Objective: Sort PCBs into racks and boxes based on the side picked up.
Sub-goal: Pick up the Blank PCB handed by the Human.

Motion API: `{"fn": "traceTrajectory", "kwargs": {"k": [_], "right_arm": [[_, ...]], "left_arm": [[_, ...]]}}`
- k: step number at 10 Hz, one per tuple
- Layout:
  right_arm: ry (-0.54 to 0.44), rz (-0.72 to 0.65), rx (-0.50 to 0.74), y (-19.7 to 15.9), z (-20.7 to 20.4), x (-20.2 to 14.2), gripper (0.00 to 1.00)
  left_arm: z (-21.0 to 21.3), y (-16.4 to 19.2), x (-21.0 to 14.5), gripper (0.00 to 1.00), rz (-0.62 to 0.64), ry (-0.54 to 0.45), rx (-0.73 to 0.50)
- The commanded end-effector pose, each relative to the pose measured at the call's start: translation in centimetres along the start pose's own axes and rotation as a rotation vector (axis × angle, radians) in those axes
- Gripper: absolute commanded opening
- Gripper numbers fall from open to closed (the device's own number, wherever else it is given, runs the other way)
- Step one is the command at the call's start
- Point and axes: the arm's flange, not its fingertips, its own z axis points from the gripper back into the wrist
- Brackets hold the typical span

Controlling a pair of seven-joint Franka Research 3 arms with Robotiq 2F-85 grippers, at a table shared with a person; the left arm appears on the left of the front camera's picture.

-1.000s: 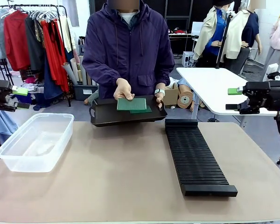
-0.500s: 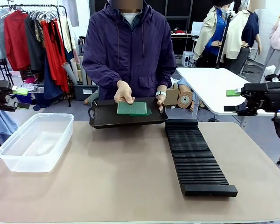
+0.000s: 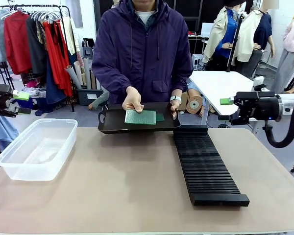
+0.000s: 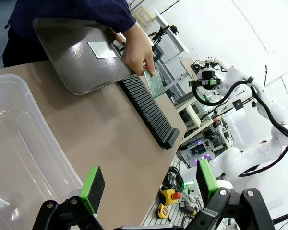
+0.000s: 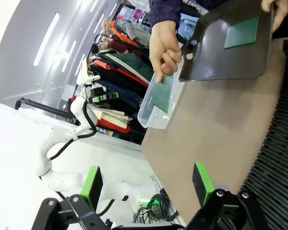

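Tray carrying PCBs, person's hand gripping one, left tool and right tool released

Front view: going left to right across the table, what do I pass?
In order: clear tub → dark tray carrying the PCBs, with the person's hand on them → black ribbed rack.
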Motion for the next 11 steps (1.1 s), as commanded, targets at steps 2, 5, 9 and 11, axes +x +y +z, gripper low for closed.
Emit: {"fn": "traceTrajectory", "kwargs": {"k": [2, 5, 9, 11], "right_arm": [[0.077, -0.031, 0.062, -1.5, -2.7, 2.8, 1.00], [0.149, -0.046, 0.091, -4.0, -6.1, 4.2, 1.00], [0.175, -0.054, 0.143, -6.9, -9.6, 6.1, 1.00], [0.211, -0.054, 0.160, -7.9, -11.3, 6.9, 1.00]], "left_arm": [[0.1, -0.1, 0.1, 1.00, -0.002, -0.003, 0.000], [0.1, -0.1, 0.1, 1.00, -0.002, -0.003, 0.000], [0.1, -0.1, 0.1, 1.00, -0.002, -0.003, 0.000], [0.1, -0.1, 0.1, 1.00, -0.002, -0.003, 0.000]]}}
